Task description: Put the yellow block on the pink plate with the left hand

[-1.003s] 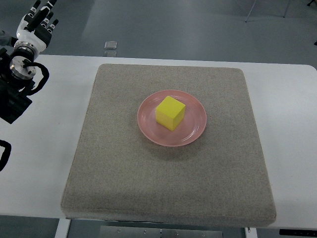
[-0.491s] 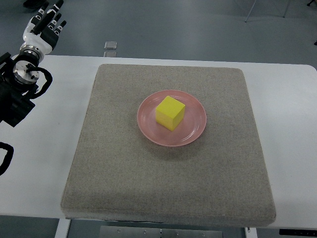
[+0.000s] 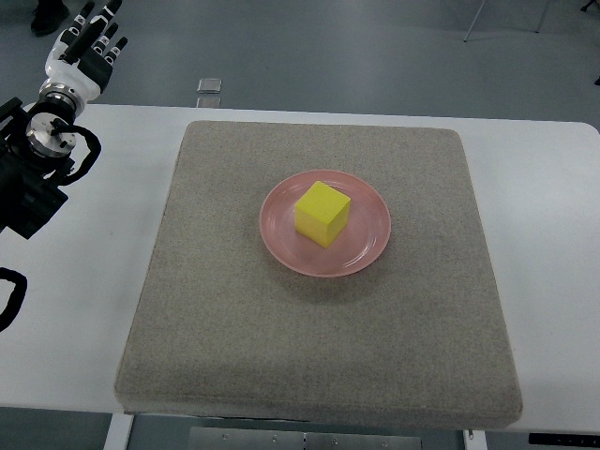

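While the yellow block (image 3: 322,213) sits on the pink plate (image 3: 369,248), the left hand (image 3: 82,52) (fingers (image 3: 101,21) extended, holding nothing) hangs past the counter's (image 3: 103,253) far-left corner.

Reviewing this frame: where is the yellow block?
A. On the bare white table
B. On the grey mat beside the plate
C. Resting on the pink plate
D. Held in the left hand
C: the yellow block sits within the rim of the pink plate on the grey mat, while the left hand is far off at the top left corner, open and holding nothing.
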Available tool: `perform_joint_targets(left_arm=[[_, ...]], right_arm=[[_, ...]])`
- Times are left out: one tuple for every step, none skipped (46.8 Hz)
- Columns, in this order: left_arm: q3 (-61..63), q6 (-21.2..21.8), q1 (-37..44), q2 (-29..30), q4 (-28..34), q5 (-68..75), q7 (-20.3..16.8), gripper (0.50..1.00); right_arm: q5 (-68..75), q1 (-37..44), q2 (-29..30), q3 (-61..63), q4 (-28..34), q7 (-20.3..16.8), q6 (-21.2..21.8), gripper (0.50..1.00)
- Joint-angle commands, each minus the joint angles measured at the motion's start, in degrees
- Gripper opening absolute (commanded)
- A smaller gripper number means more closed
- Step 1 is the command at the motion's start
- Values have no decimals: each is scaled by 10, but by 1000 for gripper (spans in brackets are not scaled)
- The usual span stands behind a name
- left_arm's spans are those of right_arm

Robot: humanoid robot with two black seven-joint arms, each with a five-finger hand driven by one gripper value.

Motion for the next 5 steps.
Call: perform_joint_targets(left_arm=[[0,1,1,-3,0,-3,-1,990],[0,1,1,-6,0,-3,-1,990],[1,3,1,-10,0,-3,-2,990],[1,4,0,-10,0,-3,-2,990],[0,4,0,-11,0,-3,-2,990]], right_arm=[[0,1,0,-1,0,0,1,924],[0,1,0,-3,0,0,1,924],[0,0,0,-3,0,0,1,924],[1,-2,0,-3,0,0,0,924],[-1,-3,0,-5,0,0,0,924]])
